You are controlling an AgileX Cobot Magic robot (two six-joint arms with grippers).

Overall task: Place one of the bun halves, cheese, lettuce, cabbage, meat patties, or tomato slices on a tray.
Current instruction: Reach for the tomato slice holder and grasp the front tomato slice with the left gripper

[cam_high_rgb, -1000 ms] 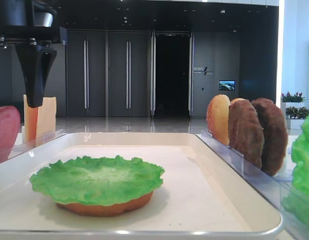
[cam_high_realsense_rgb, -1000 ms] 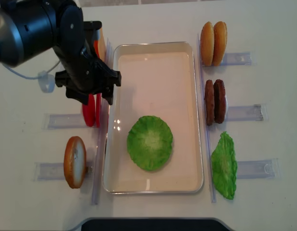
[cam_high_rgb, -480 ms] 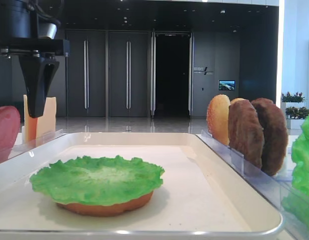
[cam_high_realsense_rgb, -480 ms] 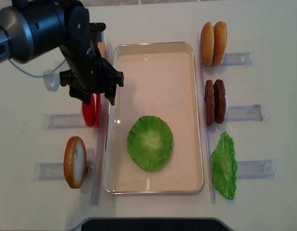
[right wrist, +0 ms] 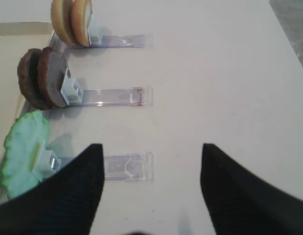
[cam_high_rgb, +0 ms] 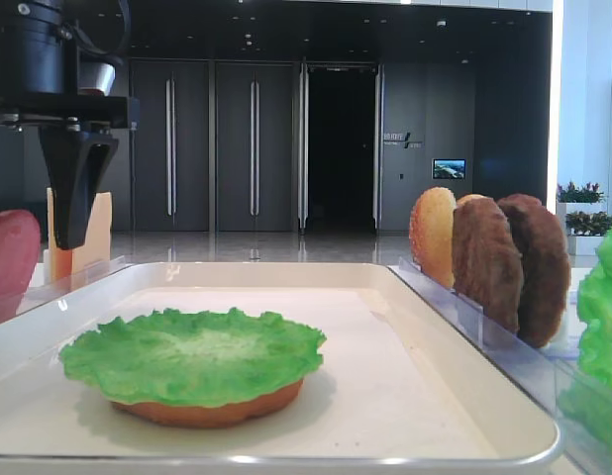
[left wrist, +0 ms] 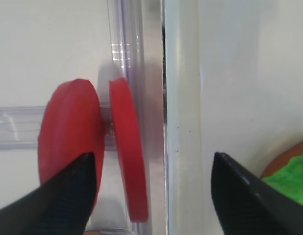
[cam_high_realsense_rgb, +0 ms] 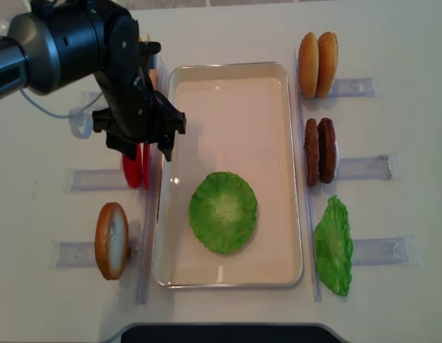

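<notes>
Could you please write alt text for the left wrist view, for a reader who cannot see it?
The open left pincer is lowered around two red tomato slices standing on edge in a clear holder, beside the white tray. A bit of green lettuce shows at the lower right.

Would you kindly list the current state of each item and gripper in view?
tray: holds a bun half under lettuce
lettuce: flat on bun
tomato slices: upright in holder
meat patties: upright in holder
left gripper: open, lowered around tomatoes
right gripper: open, empty
</notes>
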